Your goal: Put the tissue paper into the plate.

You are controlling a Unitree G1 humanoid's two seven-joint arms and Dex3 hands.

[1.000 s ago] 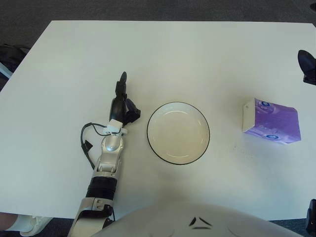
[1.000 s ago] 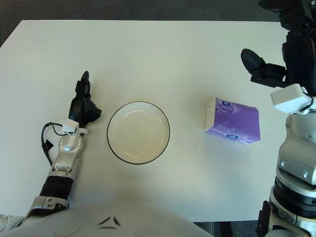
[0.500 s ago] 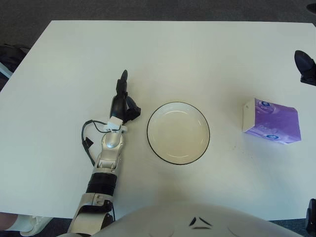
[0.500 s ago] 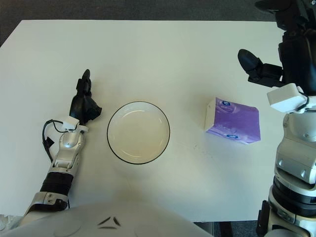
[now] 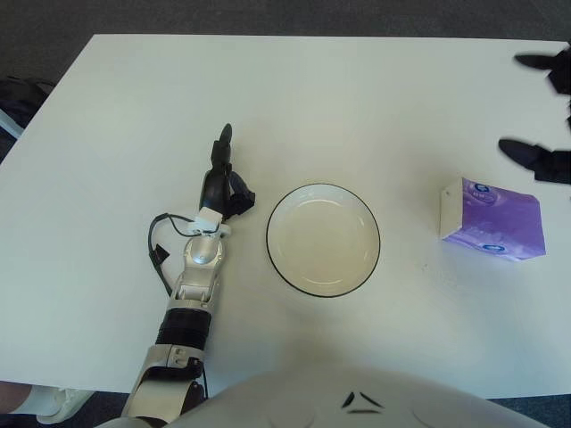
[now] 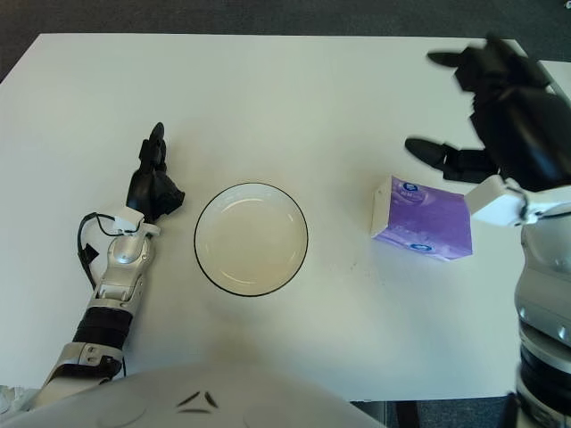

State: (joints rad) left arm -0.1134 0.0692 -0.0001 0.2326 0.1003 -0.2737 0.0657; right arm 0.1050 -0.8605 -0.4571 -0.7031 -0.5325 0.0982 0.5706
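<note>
The purple, soft plastic pack of tissue paper [image 6: 420,219] lies flat on the big white table [image 6: 294,98], well to the right of the round white plate with a thin black rim [image 6: 251,239]. The plate has nothing in it.

The right hand [image 6: 486,111] is above the far right side of the pack — not touching it. Its black fingers [image 6: 434,152] are spread wide apart and hold nothing. One finger points out just past the pack's back edge.

The job now looks like the grab. To do it well, the hand should come down with its fingers on both long sides of the pack, near the middle, and squeeze gently. The pack is soft, so a hard pinch at a corner could make it bend or slip out. Then it needs a small lift before it goes left, so it clears the plate's rim.

The left hand [image 6: 150,184] shows just left of the plate, one finger pointing away from the robot, holding nothing.
</note>
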